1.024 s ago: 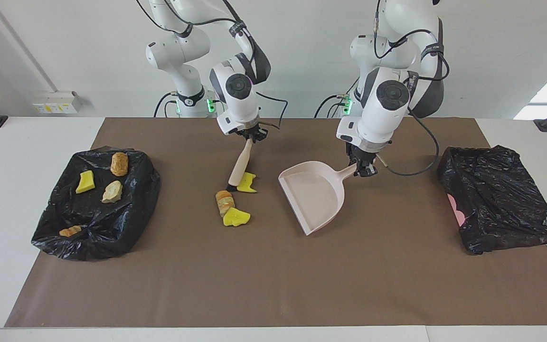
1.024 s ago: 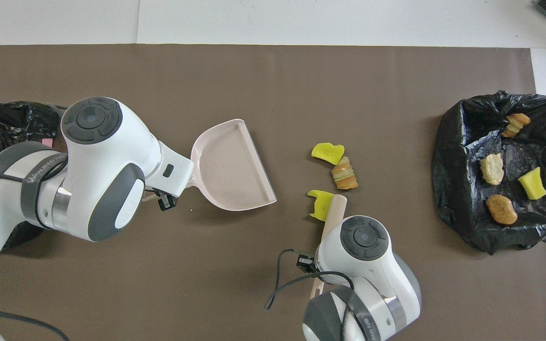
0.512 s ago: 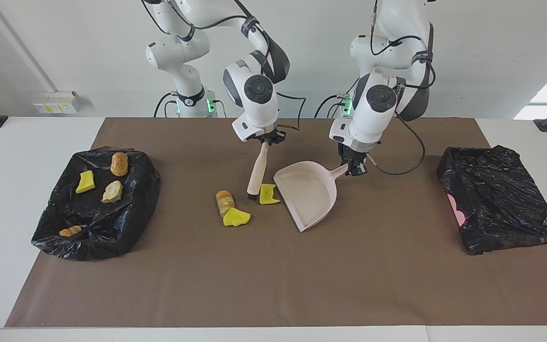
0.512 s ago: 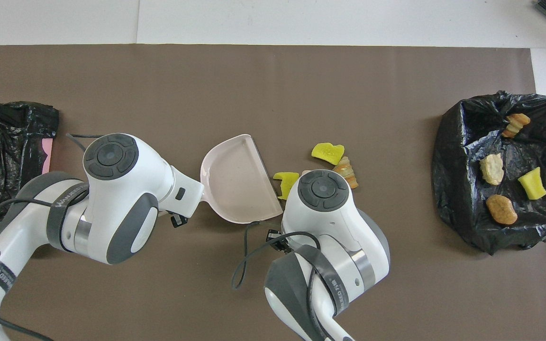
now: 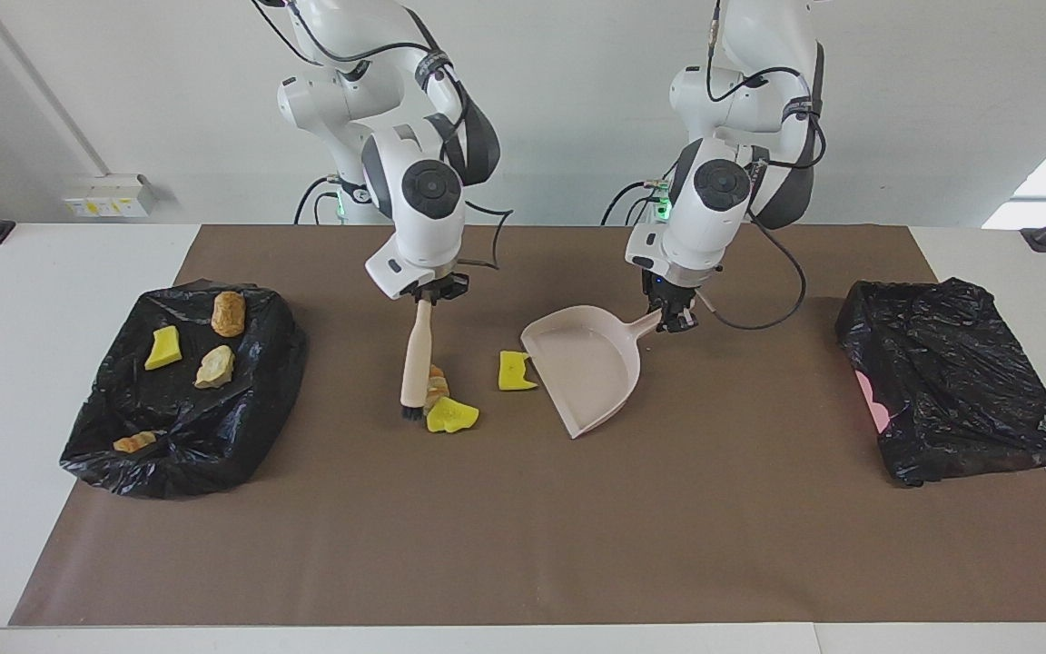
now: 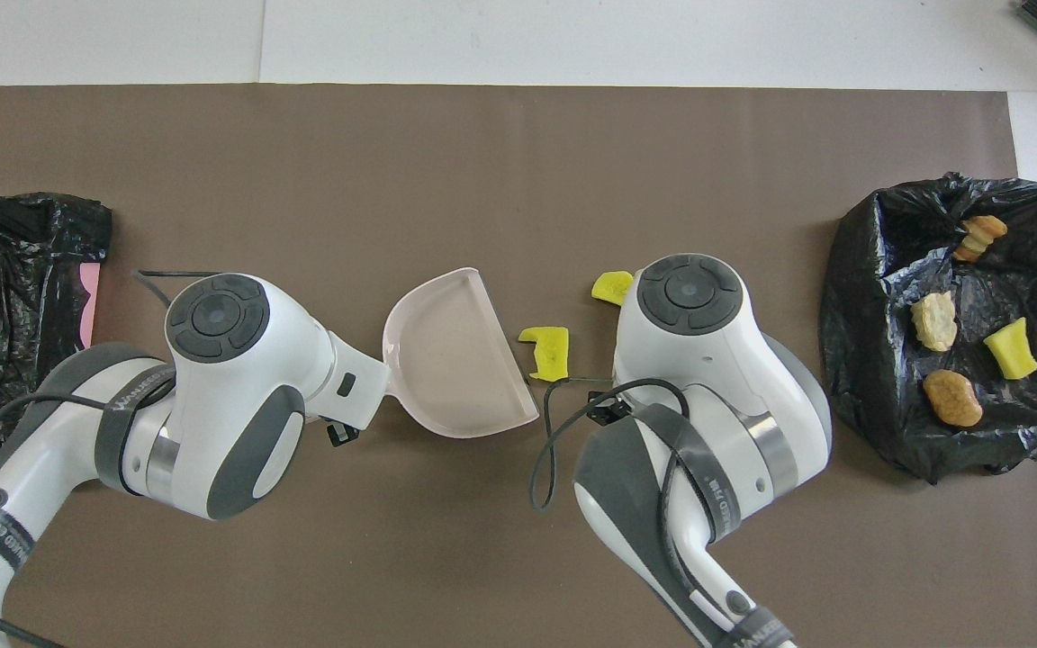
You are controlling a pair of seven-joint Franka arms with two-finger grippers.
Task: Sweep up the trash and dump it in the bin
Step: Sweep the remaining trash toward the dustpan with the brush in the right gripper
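Observation:
My right gripper [image 5: 430,292] is shut on the top of the pale pink brush [image 5: 417,356], which hangs nearly upright. Its black bristles touch down beside a tan lump [image 5: 438,381] and a yellow scrap [image 5: 452,416] of the trash. Another yellow scrap [image 5: 514,371] lies at the mouth of the pink dustpan [image 5: 588,363], whose handle is held by my shut left gripper [image 5: 674,316]. In the overhead view the right arm covers the brush and the tan lump; the dustpan [image 6: 455,360] and two yellow scraps [image 6: 550,349] [image 6: 610,285] show.
The black-lined bin [image 5: 123,454] at the right arm's end of the table holds several scraps; it also shows in the overhead view [image 6: 870,297]. A second black bag [image 5: 950,377] with a pink patch lies at the left arm's end. A brown mat [image 5: 523,545] covers the table.
The right gripper swept one yellow scrap to the dustpan's mouth, then carried the brush back toward the right arm's end, beside the other two scraps. The left gripper moved the dustpan toward the scraps.

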